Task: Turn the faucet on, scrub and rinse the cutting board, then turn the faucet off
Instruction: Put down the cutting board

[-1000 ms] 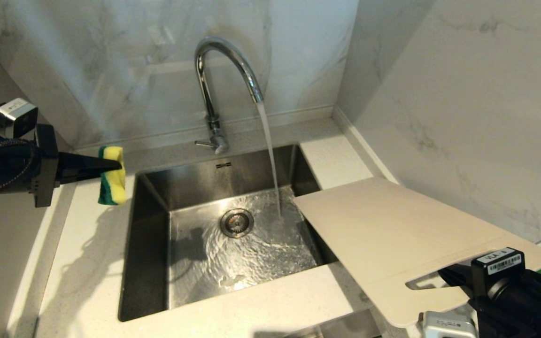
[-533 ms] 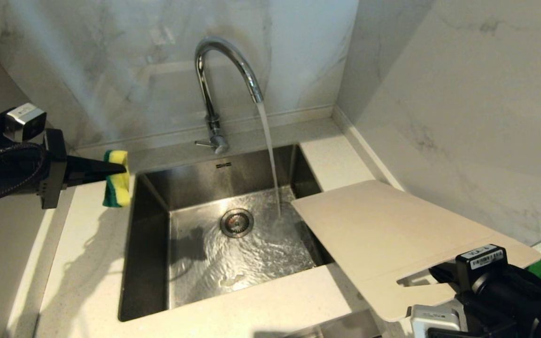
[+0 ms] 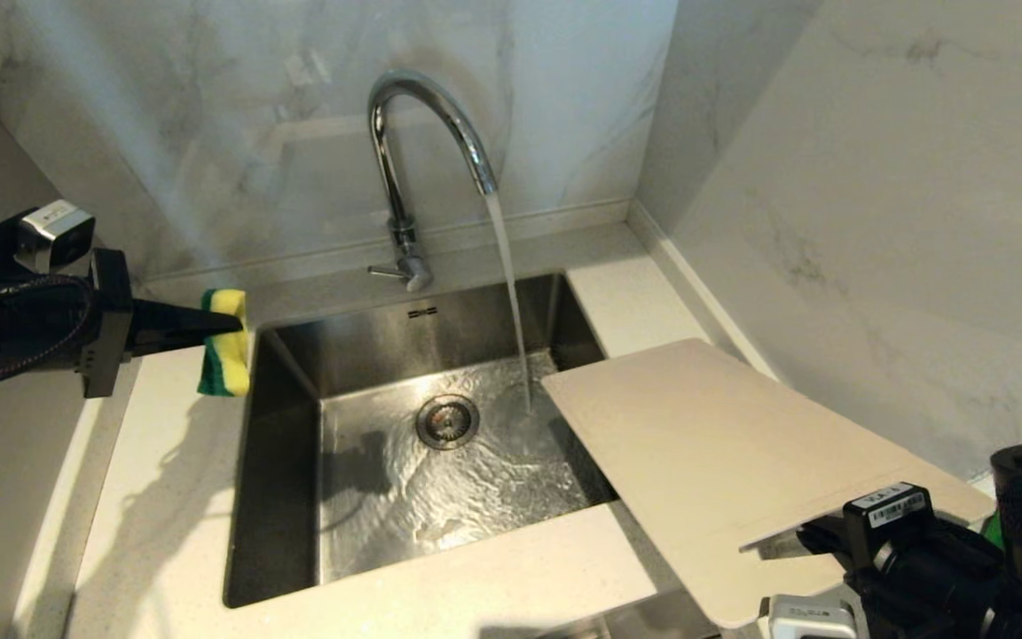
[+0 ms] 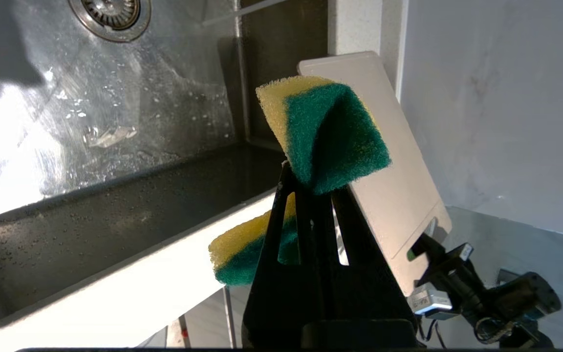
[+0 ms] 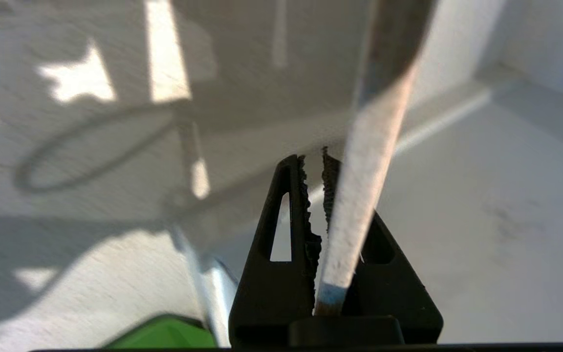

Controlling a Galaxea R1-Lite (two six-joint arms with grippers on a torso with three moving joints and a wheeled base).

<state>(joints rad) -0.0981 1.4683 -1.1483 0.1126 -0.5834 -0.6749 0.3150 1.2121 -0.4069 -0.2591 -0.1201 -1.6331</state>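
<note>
Since a second ago the board (image 3: 724,461) has slid left toward the running faucet (image 3: 413,160), its far corner now out over the sink (image 3: 298,355). The right gripper (image 3: 808,537) is clamped tight on its slotted end. The left gripper (image 3: 231,321), jaws pinched shut on a sponge (image 3: 225,342), has crept nearer the sink's left rim.

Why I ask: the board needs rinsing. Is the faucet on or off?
On. A steady stream of water falls from the faucet spout into the sink, rippling across the basin floor beside the drain.
</note>
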